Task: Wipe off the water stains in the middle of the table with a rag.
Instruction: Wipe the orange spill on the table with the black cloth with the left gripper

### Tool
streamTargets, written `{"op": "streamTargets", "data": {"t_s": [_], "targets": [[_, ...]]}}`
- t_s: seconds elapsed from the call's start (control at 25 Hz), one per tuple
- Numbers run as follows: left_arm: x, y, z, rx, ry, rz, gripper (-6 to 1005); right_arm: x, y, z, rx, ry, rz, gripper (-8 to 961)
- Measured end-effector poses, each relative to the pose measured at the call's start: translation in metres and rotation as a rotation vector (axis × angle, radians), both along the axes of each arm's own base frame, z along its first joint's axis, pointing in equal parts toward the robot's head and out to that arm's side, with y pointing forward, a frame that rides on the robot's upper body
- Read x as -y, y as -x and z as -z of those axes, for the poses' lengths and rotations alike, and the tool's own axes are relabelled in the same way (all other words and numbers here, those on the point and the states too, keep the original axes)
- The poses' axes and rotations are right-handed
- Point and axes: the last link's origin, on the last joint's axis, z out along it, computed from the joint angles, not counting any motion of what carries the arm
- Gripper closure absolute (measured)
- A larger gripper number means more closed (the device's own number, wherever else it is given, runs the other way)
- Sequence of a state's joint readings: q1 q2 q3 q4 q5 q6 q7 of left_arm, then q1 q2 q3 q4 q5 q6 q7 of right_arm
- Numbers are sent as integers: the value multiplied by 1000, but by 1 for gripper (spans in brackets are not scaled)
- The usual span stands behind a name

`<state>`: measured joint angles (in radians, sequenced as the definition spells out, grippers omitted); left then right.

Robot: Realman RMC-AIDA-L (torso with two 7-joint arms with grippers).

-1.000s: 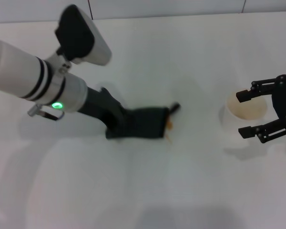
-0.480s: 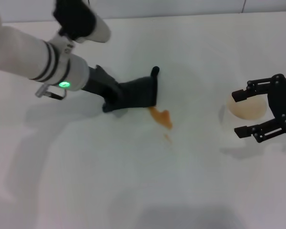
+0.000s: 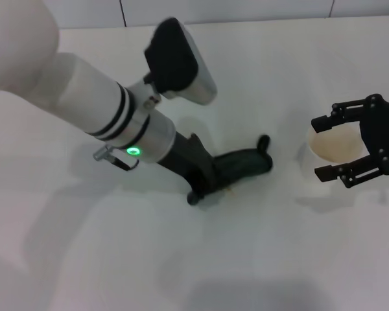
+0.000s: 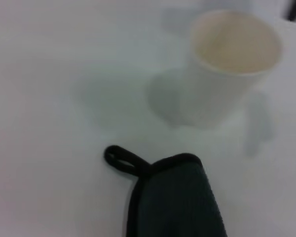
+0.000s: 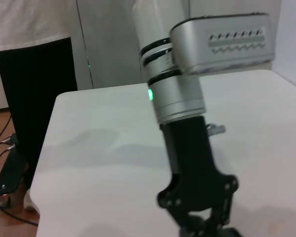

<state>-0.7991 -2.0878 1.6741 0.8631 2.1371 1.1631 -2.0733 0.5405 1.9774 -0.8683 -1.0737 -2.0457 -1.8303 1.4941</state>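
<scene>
Water stains that lay bare half a second earlier were almost wholly under the rag (image 3: 240,165), which my left gripper (image 3: 204,181) clenched mid-table (image 3: 181,259). The head view and the left wrist view showed its loop near the cup (image 4: 227,69). My right gripper (image 3: 340,149) hung spread above that cup.

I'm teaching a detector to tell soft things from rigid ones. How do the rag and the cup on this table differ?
The rag is dark green-black; the cup is pale and opaque. The rag lies flat on the table, pressed down by the left gripper; the cup stands upright, its mouth open, below the open fingers of the right gripper. The rag has a black loop tab at one corner; the cup's wall is plain. Both rest on the white tabletop.
</scene>
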Motion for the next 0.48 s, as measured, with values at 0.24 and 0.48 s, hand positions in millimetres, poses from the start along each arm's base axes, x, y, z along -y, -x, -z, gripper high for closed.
{"op": "streamTargets", "data": {"t_s": [0.24,0.48], "targets": [[-10,12,-4,-45,-82,-32,908,-1,2,2,-3,0,-5,95],[-37,37,-30,-90,-268,-122,906,-1,3,3,-5,1,-6,95]]}}
